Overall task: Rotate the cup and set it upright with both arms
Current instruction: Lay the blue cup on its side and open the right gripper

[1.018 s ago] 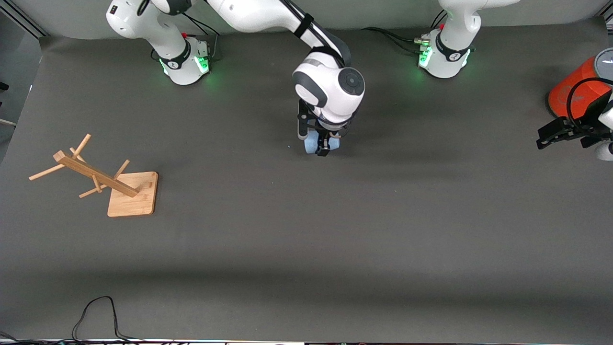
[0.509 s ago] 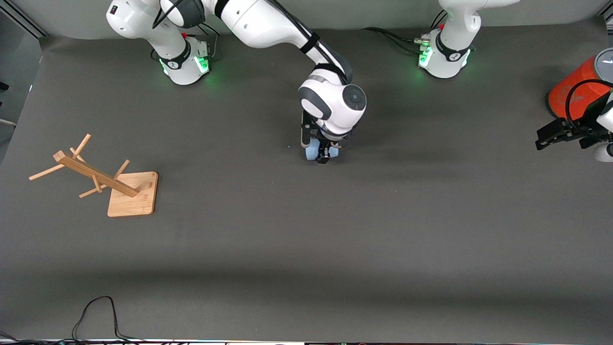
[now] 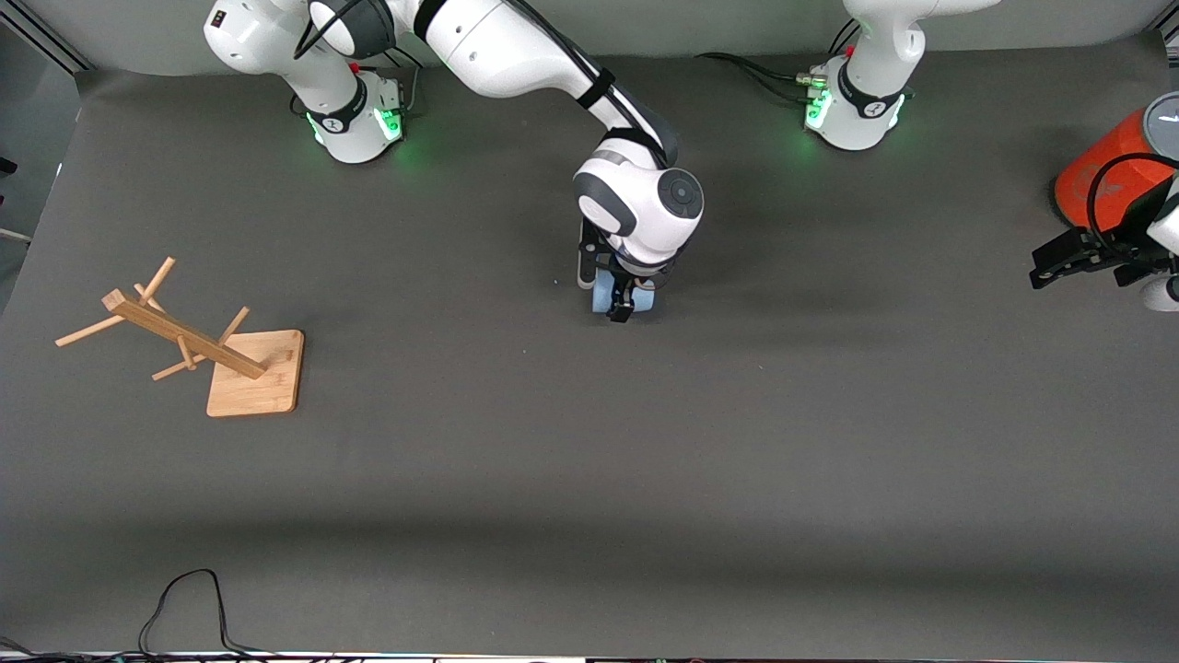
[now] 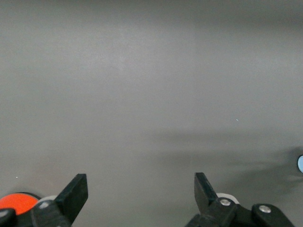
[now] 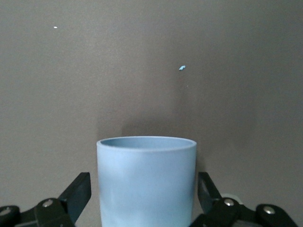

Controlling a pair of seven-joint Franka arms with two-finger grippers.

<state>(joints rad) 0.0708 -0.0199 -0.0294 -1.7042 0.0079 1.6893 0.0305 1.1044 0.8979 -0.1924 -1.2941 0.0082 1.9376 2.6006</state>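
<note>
Right gripper [image 3: 623, 296] lowered toward table, fingers straddling cup [image 5: 146, 182], clamp unclear. Left gripper [image 4: 139, 194] waits, fingers apart.

High front overview, two close wrist cameras

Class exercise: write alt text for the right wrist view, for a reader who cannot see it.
A light-blue cup sits between the two black fingers of the right gripper, one finger on each side of it. Plain dark grey table fills the rest of the picture.
</note>
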